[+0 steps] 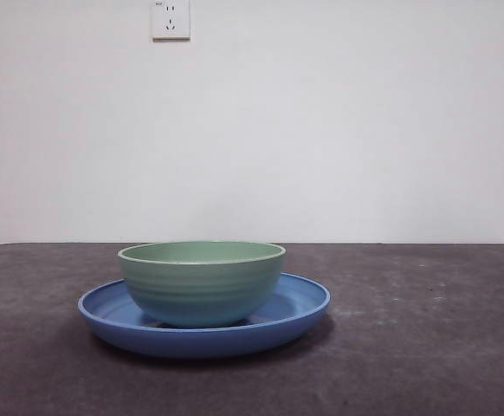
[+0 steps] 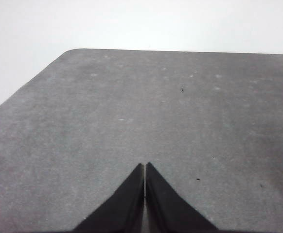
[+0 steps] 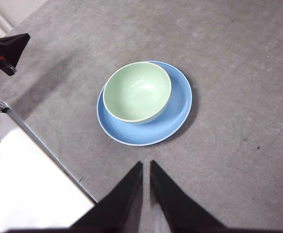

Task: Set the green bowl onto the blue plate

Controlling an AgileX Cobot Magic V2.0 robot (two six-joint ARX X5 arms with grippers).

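Observation:
The green bowl (image 1: 202, 282) stands upright on the blue plate (image 1: 300, 303), a little left of the plate's middle in the front view. The right wrist view shows the bowl (image 3: 137, 91) empty, sitting toward one side of the plate (image 3: 178, 109). My right gripper (image 3: 146, 166) is shut and empty, raised well above the table and clear of the plate. My left gripper (image 2: 145, 167) is shut and empty over bare grey table, with neither bowl nor plate in its view. No arm shows in the front view.
The table top (image 1: 425, 347) is dark grey, with a white wall and a socket (image 1: 171, 19) behind. In the right wrist view the table's edge (image 3: 49, 150) runs past the plate, with a black device (image 3: 5, 51) and cables beyond.

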